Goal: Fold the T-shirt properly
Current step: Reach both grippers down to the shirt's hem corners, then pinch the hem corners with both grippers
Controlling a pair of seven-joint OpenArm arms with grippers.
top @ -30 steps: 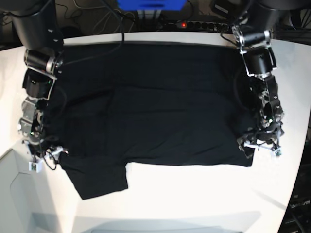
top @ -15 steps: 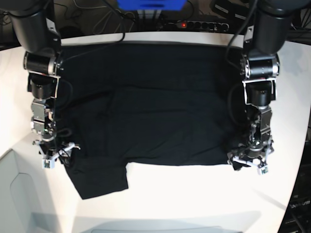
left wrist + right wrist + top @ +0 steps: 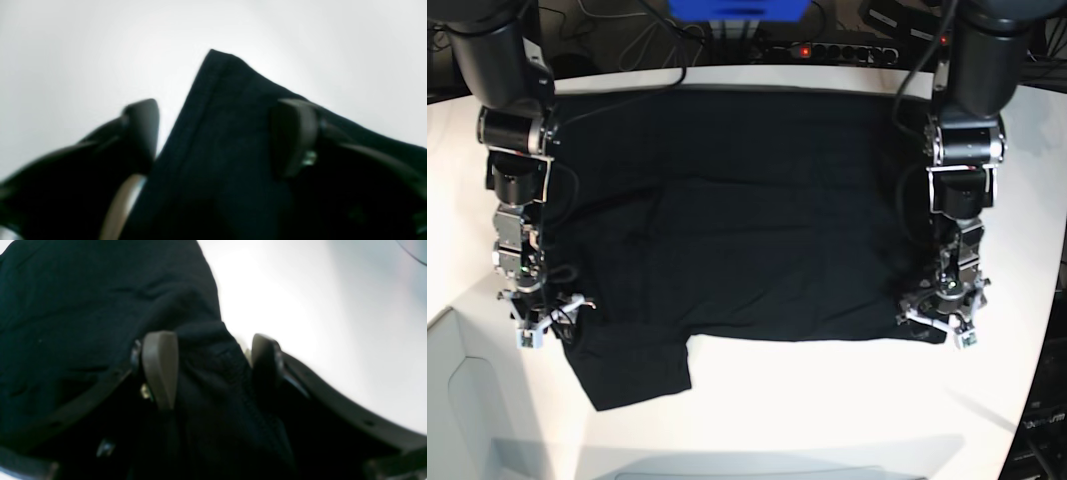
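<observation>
The black T-shirt [image 3: 747,220] lies spread flat on the white table [image 3: 827,400], with one sleeve [image 3: 632,365] sticking out at the front left. My left gripper [image 3: 939,322] sits low at the shirt's front right corner. In the left wrist view that corner [image 3: 217,110] lies between the fingers of the left gripper [image 3: 217,133], whose jaws stand apart. My right gripper [image 3: 545,322] is at the shirt's left edge by the sleeve. In the right wrist view a bunched fold [image 3: 213,360] fills the gap of the right gripper [image 3: 213,366], jaws apart around it.
A power strip [image 3: 827,50] with a red light, a blue box [image 3: 737,10] and cables lie beyond the table's far edge. A pale grey surface [image 3: 487,420] adjoins the table at the front left. Bare white tabletop lies in front of the shirt.
Both arms have swung inward and straightened. The right gripper moved onto the shirt's left edge by the sleeve. The left gripper moved down at the front right corner.
</observation>
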